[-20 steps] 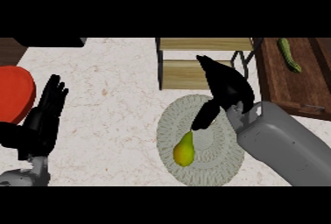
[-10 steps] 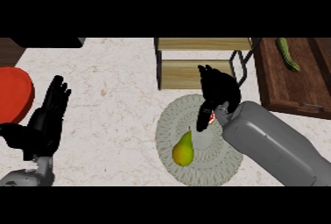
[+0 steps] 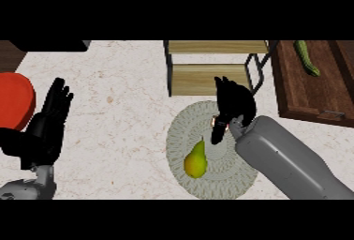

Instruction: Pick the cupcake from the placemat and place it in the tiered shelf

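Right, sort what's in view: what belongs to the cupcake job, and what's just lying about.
Job: cupcake, mostly hidden under the right robot hand; round placemat; tiered shelf.

Lying about: pear on the placemat; cucumber on the wooden board; red plate; left robot hand, resting.

Your right hand (image 3: 233, 108) has drawn back from the wooden tiered shelf (image 3: 207, 77) over the round woven grey placemat (image 3: 183, 129); it is (image 3: 219, 132) now open over the small reddish cupcake (image 3: 215, 123), mostly hiding it.
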